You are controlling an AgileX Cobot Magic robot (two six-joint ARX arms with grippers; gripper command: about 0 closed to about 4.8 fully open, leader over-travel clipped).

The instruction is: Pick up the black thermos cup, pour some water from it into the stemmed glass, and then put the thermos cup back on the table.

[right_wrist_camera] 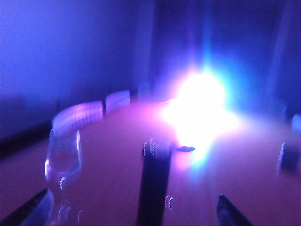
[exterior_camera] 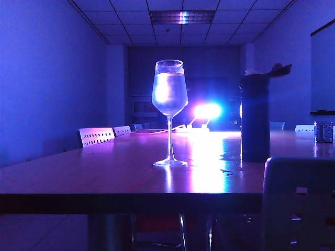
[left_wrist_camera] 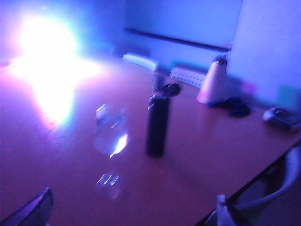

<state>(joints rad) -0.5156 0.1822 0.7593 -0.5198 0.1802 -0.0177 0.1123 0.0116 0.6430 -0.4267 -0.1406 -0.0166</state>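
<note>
The stemmed glass [exterior_camera: 169, 94] stands mid-table with clear liquid high in its bowl. To its right stands the black thermos cup [exterior_camera: 255, 117], upright, its flip lid jutting sideways at the top. Neither gripper shows in the exterior view. In the left wrist view my left gripper [left_wrist_camera: 131, 214] is open and empty, well short of the glass [left_wrist_camera: 111, 134] and the thermos cup [left_wrist_camera: 157, 125]. My right gripper [right_wrist_camera: 131, 212] is open too. The thermos cup [right_wrist_camera: 154, 183] lies ahead of it, between its fingertips [right_wrist_camera: 33, 209] in the picture, with the glass [right_wrist_camera: 63, 160] off to one side.
A bright lamp [exterior_camera: 207, 111] glares at the far end of the table [exterior_camera: 104, 178]. A small jar [exterior_camera: 324, 132] sits at the far right. Chairs [exterior_camera: 96, 136] line the left side, and one chair back [exterior_camera: 298, 204] stands at the near right. A pale cone [left_wrist_camera: 214, 82] and dark items [left_wrist_camera: 233, 106] lie beyond the thermos cup.
</note>
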